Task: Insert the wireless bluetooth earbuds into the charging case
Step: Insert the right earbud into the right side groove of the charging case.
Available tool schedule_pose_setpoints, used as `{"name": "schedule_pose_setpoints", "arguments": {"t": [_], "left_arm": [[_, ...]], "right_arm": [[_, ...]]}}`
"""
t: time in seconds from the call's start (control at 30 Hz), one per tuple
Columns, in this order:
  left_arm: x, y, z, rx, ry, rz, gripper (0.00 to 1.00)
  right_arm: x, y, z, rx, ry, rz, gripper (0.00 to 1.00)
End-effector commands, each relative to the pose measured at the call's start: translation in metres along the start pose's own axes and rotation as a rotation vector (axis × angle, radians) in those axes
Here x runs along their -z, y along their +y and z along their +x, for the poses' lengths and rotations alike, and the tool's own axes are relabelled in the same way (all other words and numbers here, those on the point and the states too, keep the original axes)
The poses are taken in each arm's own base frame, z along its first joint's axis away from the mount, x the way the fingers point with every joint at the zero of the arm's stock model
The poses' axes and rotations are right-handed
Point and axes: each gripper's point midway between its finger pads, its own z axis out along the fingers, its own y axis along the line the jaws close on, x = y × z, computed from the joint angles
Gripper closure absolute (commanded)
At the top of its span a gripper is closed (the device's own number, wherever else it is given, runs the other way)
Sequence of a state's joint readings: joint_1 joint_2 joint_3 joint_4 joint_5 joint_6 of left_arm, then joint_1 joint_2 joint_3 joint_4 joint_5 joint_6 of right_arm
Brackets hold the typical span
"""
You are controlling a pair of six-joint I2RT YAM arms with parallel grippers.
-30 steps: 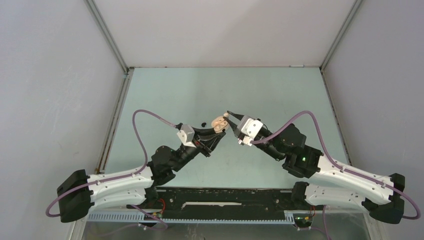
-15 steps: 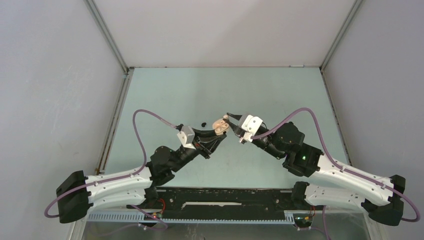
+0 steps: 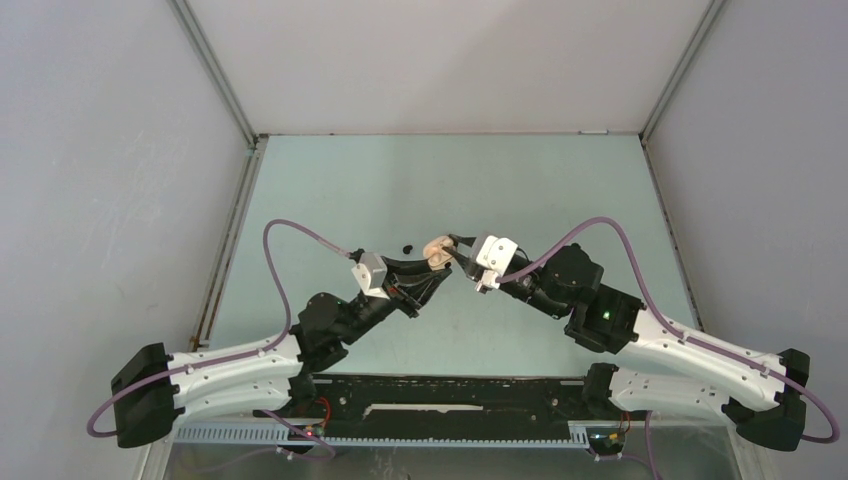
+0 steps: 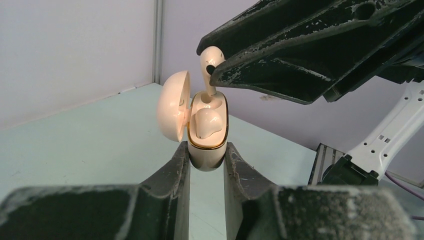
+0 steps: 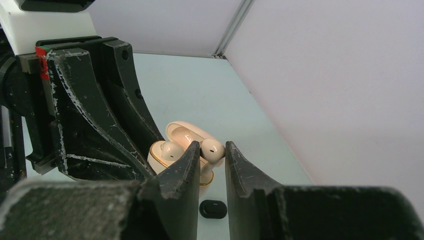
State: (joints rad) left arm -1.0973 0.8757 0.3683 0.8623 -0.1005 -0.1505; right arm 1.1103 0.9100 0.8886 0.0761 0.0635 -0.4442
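Observation:
My left gripper [image 4: 206,152] is shut on a cream charging case [image 4: 207,135] with a gold rim and holds it above the table, lid [image 4: 172,112] open. One whitish earbud [image 4: 206,122] sits in the case. My right gripper [image 5: 212,150] is shut on a second whitish earbud [image 5: 212,148], whose stem reaches down into the case's other slot [image 4: 210,70]. In the top view the two grippers meet at the case [image 3: 438,250] over the table's middle. No other earbuds show clearly.
A small black oval piece [image 5: 213,208] lies on the pale green table [image 3: 450,180] just left of the grippers, also in the top view [image 3: 408,246]; I cannot tell if it is a bud or a case. Grey walls enclose the table.
My right gripper has moved left and down towards the case with the earbud, bringing its stem to the slot. My left gripper has shifted slightly with the case.

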Motion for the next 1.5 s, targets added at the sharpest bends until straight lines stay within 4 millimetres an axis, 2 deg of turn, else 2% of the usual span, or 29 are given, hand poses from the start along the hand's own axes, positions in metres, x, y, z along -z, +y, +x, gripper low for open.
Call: {"name": "schedule_pose_setpoints", "arguments": {"t": [0.0,0.47,1.1,1.13,1.23,1.27,1.47], "left_arm": [[-0.006,-0.006,-0.031,-0.016,-0.083,0.015,1.00],[-0.005,-0.004,-0.032,-0.027,-0.086,0.008,1.00],[-0.004,-0.002,-0.032,-0.031,-0.090,-0.003,1.00],[-0.004,-0.002,-0.032,-0.032,-0.089,-0.004,1.00],[-0.004,-0.001,-0.030,-0.035,-0.086,-0.006,1.00],[-0.004,-0.001,-0.030,-0.035,-0.085,-0.006,1.00],[-0.004,-0.001,-0.029,-0.035,-0.083,-0.005,1.00]], "right_arm": [[-0.002,0.002,-0.003,-0.003,-0.014,-0.012,1.00],[-0.004,0.007,0.006,0.016,0.009,-0.036,1.00],[-0.003,-0.001,0.007,0.075,0.018,-0.010,1.00],[-0.003,0.001,0.009,0.075,0.022,-0.017,0.98],[-0.002,0.004,0.011,0.071,0.030,-0.034,0.77],[-0.002,0.004,0.011,0.068,0.029,-0.034,0.72],[-0.001,0.005,0.012,0.060,0.037,-0.040,0.62]]}}
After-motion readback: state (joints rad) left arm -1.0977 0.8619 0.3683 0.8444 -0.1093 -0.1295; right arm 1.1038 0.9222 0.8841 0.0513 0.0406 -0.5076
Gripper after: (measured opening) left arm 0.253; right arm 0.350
